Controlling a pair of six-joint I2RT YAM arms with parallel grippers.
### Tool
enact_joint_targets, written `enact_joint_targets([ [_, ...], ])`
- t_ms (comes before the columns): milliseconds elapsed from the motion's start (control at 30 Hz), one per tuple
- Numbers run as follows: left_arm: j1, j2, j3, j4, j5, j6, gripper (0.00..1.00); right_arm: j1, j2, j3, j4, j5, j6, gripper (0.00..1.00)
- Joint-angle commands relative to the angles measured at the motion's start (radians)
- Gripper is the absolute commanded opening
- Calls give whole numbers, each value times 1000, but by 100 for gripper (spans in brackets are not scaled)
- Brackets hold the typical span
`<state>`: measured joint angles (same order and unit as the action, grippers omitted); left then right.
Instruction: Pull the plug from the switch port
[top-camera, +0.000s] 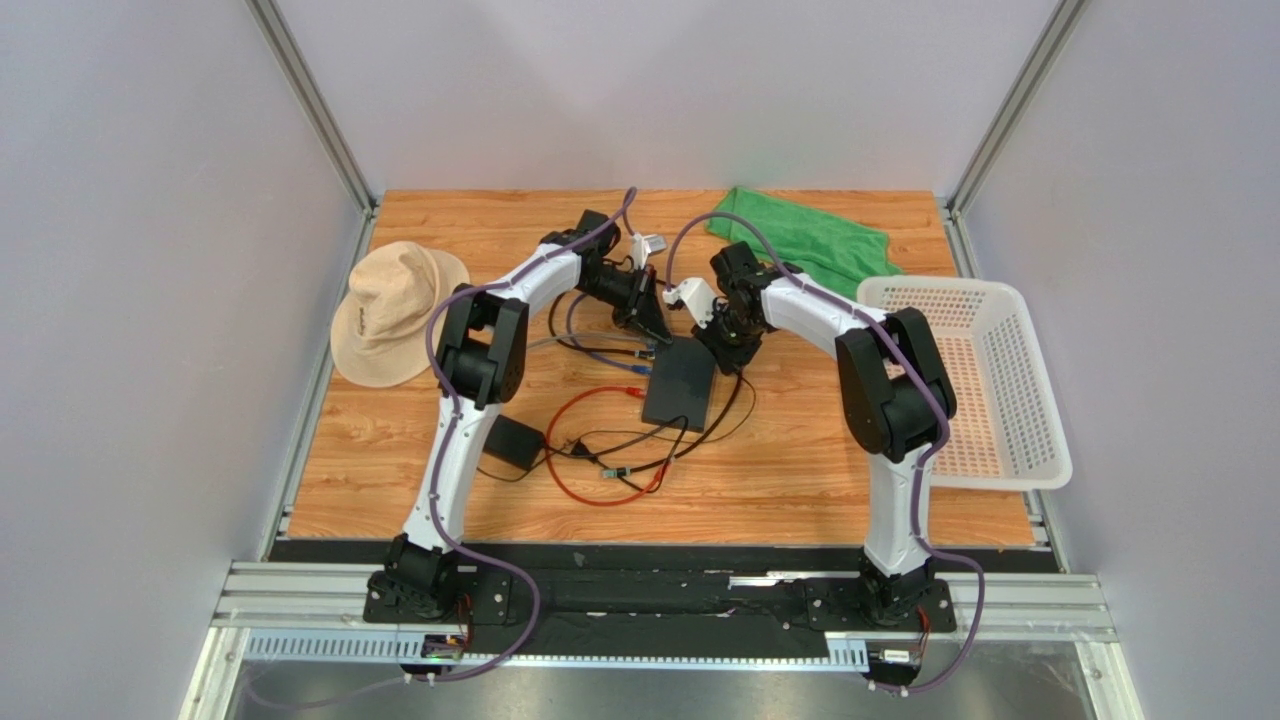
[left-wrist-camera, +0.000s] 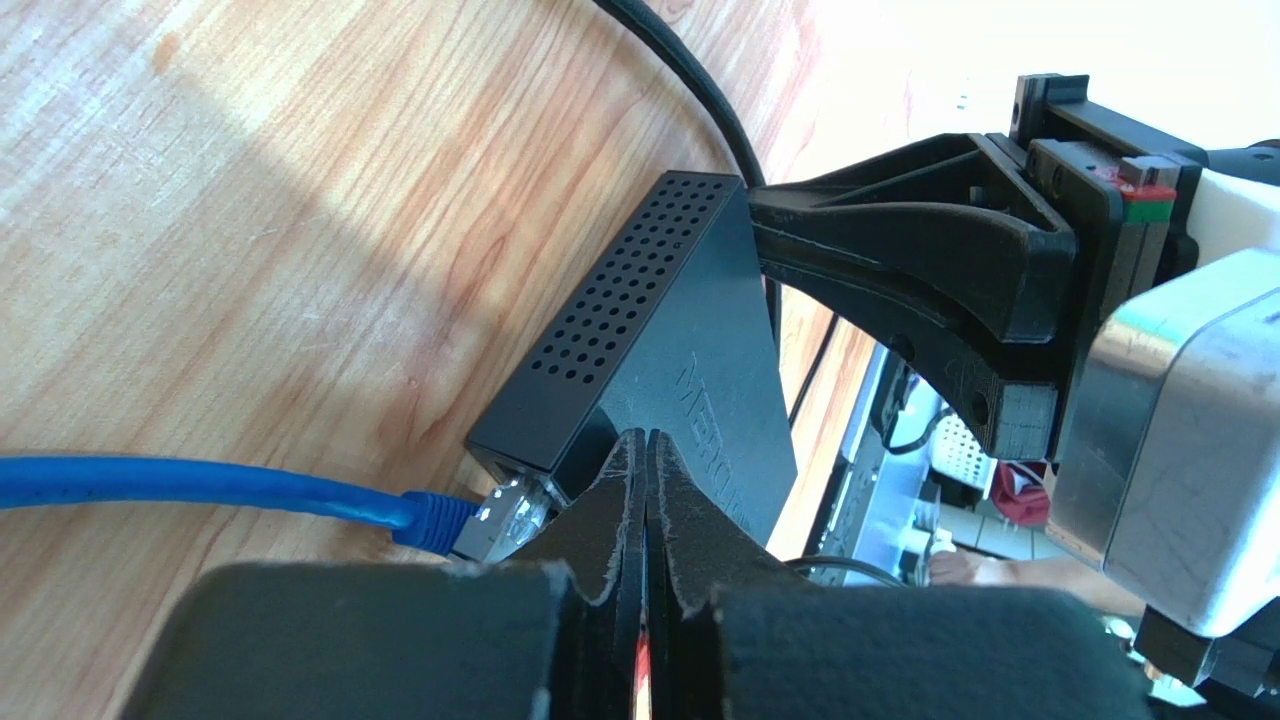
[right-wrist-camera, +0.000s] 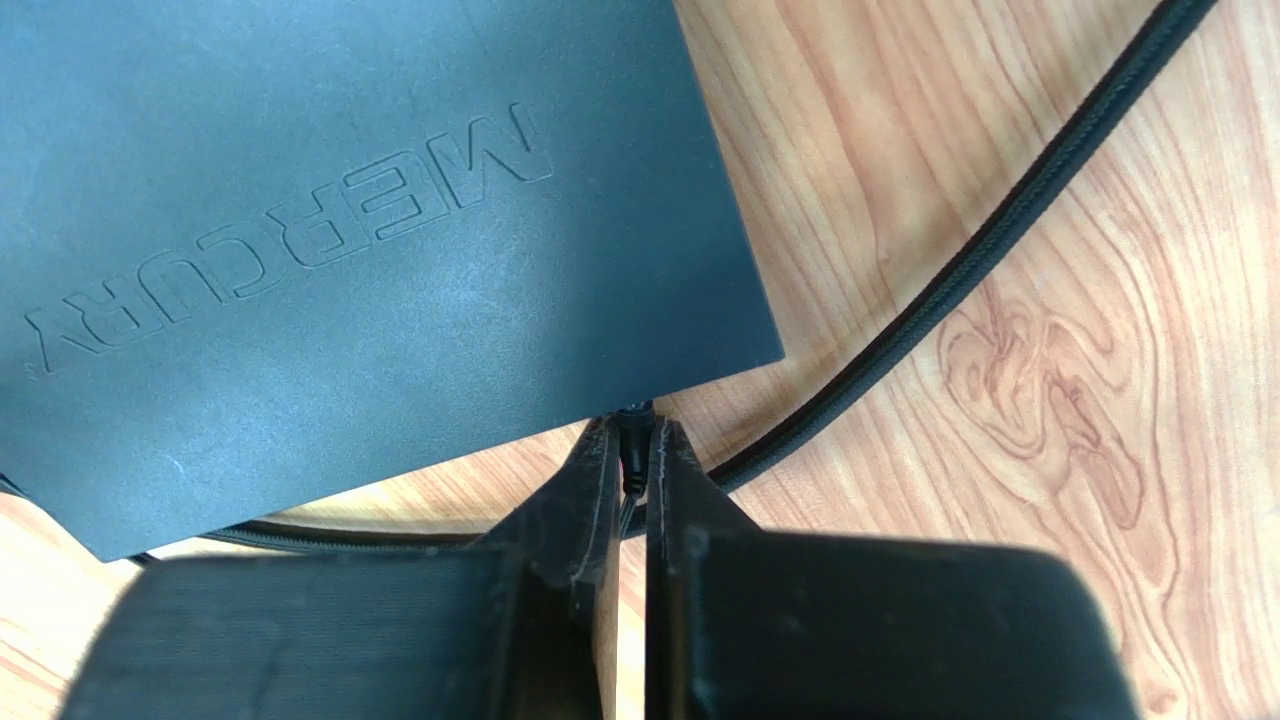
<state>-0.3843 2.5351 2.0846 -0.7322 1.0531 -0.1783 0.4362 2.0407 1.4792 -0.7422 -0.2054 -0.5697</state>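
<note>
From above, the flat black box (top-camera: 679, 384) lies mid-desk (top-camera: 842, 480) among loose cables. The left fingers (top-camera: 649, 315) are at its far-left corner and the right fingers (top-camera: 732, 342) at its far-right corner, but we cannot tell their grip from here. In the left wrist view, the left fingers (left-wrist-camera: 609, 518) are pressed together with nothing between them, their tips over the box's top face. Just beside them the blue plug (left-wrist-camera: 484, 521) of the blue cable (left-wrist-camera: 181, 483) sits in the box's edge, apparently still seated. In the right wrist view, the right fingers (right-wrist-camera: 579, 495) are pinched almost closed on what looks like a small black plug (right-wrist-camera: 640, 443), right at the box's edge, with the black cable (right-wrist-camera: 977, 255) running behind. That plug touches the box, so we judge it is not yet out. The grip seems made, while the pull itself remains; which socket is meant we cannot tell.
</note>
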Motion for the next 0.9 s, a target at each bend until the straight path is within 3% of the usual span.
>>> enact_joint_targets([
  [0,5,21,23,14,-21,5,0,4,35,-54,-12,17,-85,0],
  [167,4,21,23,14,-22,5,0,9,50,-11,-150,124,-208,0],
  [433,12,16,35,-4,-54,17,0,-51,-115,-79,-174,259,-274,0],
  [700,59,-111,38,33,25,-27,0,-109,-79,-71,-151,506,-122,0],
  [867,88,-193,-1,5,15,12,0,-129,-34,39,-134,523,-13,0],
])
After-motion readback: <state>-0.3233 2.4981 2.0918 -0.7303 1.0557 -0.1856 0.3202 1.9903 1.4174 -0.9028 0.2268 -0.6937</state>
